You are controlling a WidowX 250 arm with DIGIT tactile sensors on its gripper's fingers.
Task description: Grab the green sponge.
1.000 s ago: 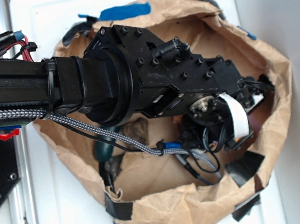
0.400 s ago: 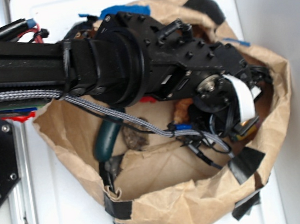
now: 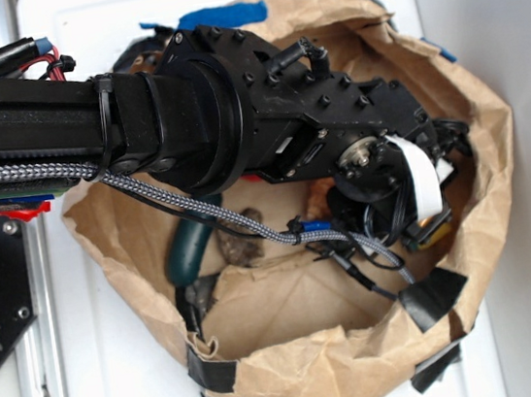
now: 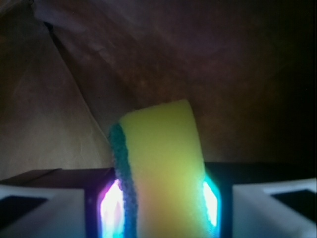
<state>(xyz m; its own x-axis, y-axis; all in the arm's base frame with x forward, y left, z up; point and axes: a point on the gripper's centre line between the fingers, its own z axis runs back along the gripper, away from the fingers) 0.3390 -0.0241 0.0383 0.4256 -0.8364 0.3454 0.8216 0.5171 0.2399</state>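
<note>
Sponge (image 4: 161, 173) pinched between gripper (image 4: 161, 208) fingers (image 4: 42, 210), seen in wrist view: yellow foam upright, green layer on left edge. Brown paper behind. In exterior view, arm (image 3: 235, 114) reached into bag (image 3: 317, 368); sponge partly visible there. Pickle (image 3: 189, 248) lying at bag's left.

Exterior view was evenly, brightly lit and fairly sharp, with soft shadow inside the paper bag (image 3: 472, 132). Wrist view was dim and blurred; coloured glow flanked the green sponge (image 4: 161, 168).
</note>
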